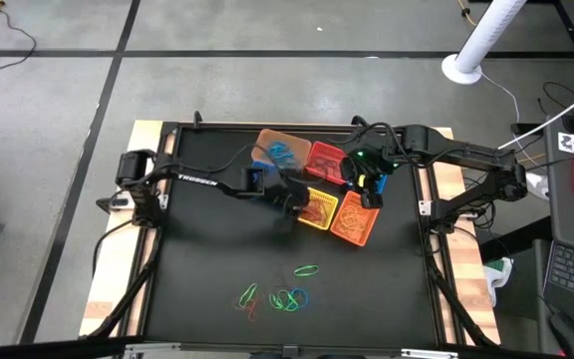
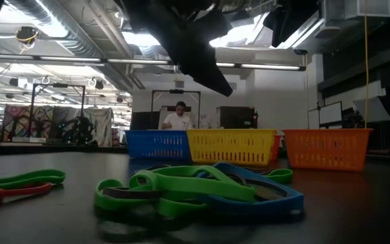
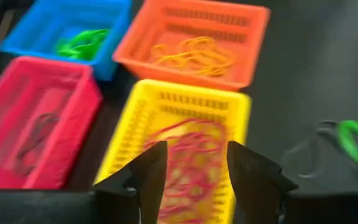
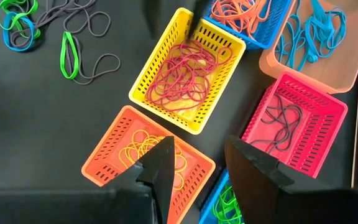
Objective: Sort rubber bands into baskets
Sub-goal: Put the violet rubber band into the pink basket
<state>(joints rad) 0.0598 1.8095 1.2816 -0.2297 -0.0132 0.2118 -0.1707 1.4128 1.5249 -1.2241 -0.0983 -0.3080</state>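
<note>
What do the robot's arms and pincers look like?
Both arms are dark, jointed and thin. The left arm has white lettering on it and black cables alongside. The right arm shows small green lights near its wrist. Each pincer has two dark, wedge-shaped fingers.

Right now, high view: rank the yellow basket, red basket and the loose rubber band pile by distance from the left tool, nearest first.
1. Yellow perforated plastic basket, directly beneath the left tool.
2. Red perforated plastic basket, just beyond, toward the table's far edge.
3. Loose pile of green, blue and red rubber bands, near the front edge.
</note>
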